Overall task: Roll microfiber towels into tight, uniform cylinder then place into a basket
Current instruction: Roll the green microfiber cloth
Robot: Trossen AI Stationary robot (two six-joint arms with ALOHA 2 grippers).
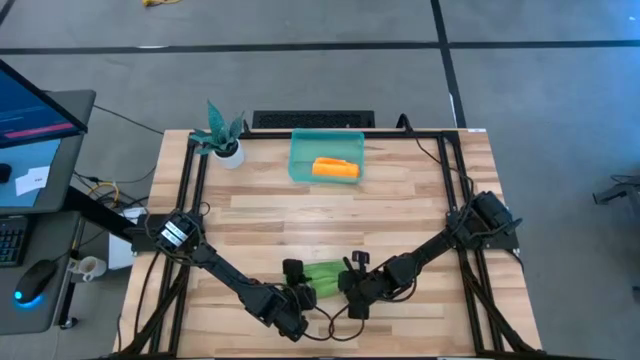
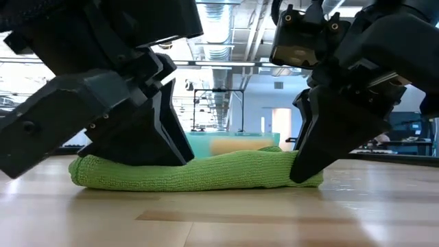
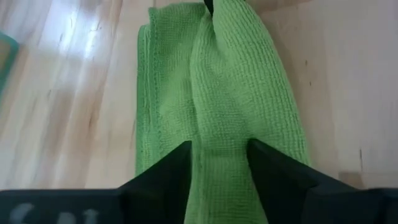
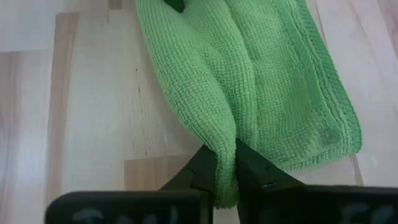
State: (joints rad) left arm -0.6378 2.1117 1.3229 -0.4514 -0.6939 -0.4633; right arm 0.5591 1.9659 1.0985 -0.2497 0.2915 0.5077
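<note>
The lime green towel [image 1: 323, 277] lies bunched into a long loose strip on the table near its front edge, running left to right. My left gripper [image 1: 300, 293] stands over its left part, open, with a raised ridge of cloth between its fingers. My right gripper [image 1: 351, 291] is shut on the towel at its right end. In the low view the left gripper [image 2: 161, 156] and the right gripper [image 2: 309, 168] both come down onto the green towel [image 2: 219, 173]. The orange-yellow towel [image 1: 335, 169] lies rolled inside the teal basket [image 1: 298, 160] at the far middle. My left gripper's open fingers [image 3: 177, 167] stand astride a raised lengthwise ridge [image 3: 221, 140] of the towel, slanting down from the near left. The cloth fills the gap between them. The towel lies flat on the table under them. My right gripper pinches a narrow raised fold [image 4: 225, 146] of the towel between its two fingers, close to the towel's right end. The fingers slant down from the near right. The rest of the towel [image 4: 292, 81] lies slack on the table.
A small white pot with a teal plant [image 1: 224, 140] stands at the far left of the table. Bare wood [image 1: 330, 220] lies between the green towel and the basket. A desk with a screen [image 1: 35, 120] stands off the table's left.
</note>
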